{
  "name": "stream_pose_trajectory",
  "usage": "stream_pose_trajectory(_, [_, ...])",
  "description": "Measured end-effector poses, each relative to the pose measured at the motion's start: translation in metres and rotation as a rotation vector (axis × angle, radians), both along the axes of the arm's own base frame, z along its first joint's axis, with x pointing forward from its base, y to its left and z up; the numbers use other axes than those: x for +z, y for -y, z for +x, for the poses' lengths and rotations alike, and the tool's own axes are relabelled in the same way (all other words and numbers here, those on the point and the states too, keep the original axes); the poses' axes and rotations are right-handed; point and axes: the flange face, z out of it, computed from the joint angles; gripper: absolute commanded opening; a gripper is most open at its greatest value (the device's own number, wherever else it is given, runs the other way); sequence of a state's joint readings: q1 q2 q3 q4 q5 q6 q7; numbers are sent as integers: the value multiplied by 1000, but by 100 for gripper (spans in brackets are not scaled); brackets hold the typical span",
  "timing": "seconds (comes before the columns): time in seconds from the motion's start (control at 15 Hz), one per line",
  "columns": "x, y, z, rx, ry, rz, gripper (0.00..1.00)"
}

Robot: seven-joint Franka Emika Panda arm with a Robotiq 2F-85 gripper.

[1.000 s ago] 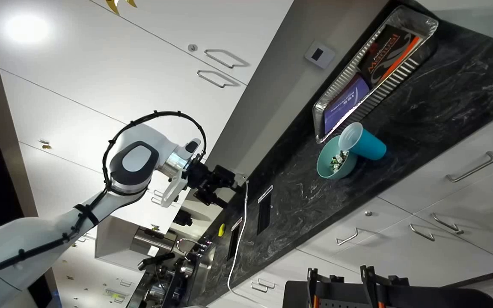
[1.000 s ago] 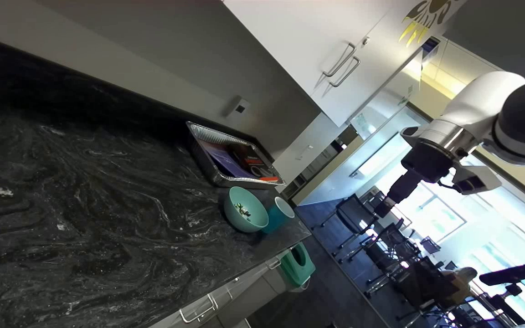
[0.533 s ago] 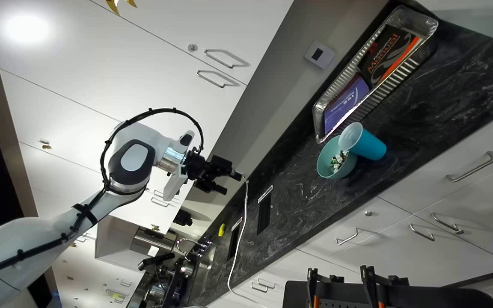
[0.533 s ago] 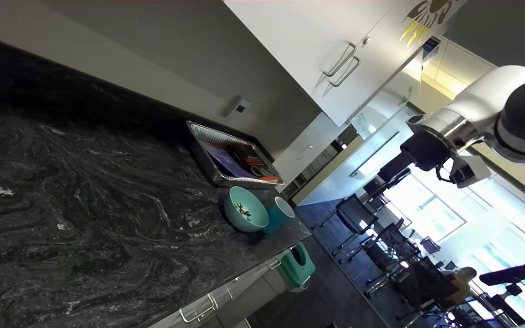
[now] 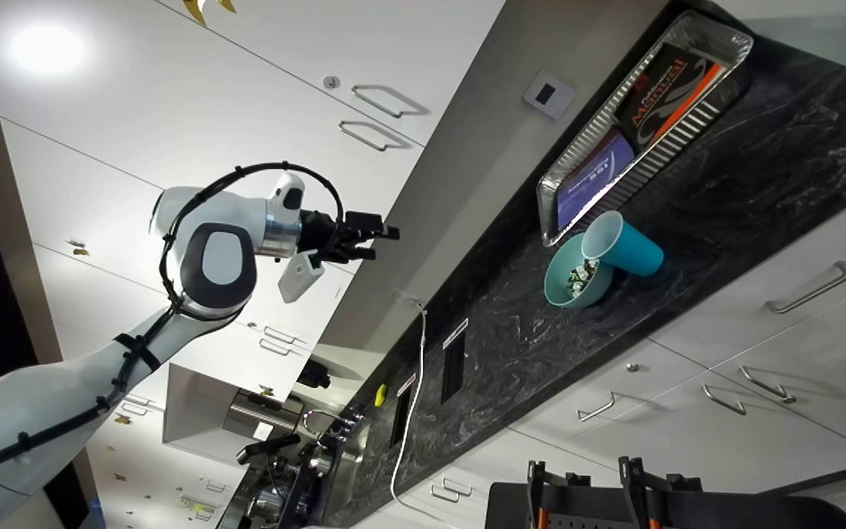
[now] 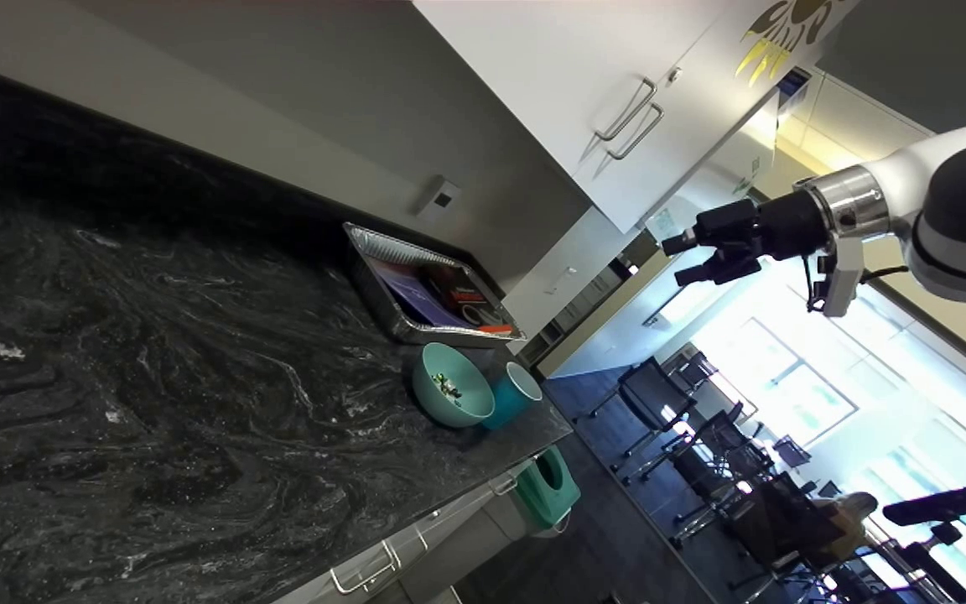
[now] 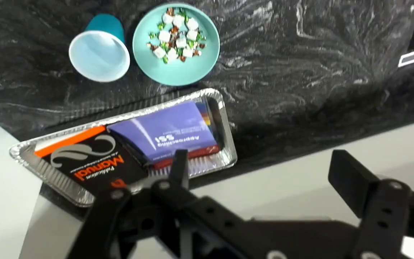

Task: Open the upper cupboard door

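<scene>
Two fingers (image 7: 352,181) of my gripper (image 7: 260,163) stand wide apart, their bases blurred and cropped at the near edge of my wrist view; in an exterior view, my arm (image 5: 219,258) hides part of the closed upper cupboard door (image 5: 210,114) beyond, glare bleaching its left end, one corner cut off

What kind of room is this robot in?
Probably a kitchen area in an office or school: white upper cupboard doors hang above a long dark countertop, and several office-style chairs stand farther back.
</scene>
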State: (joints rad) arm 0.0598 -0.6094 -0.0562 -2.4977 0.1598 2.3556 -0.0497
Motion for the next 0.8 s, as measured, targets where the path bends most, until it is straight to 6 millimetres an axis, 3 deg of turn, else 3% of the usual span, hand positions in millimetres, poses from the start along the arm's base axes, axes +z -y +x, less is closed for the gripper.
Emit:
stream_pose_trajectory(0.33, [33,27,12,-121,261,77,100])
stream_pose_trajectory(0.8, [37,29,13,-144,295,85,100])
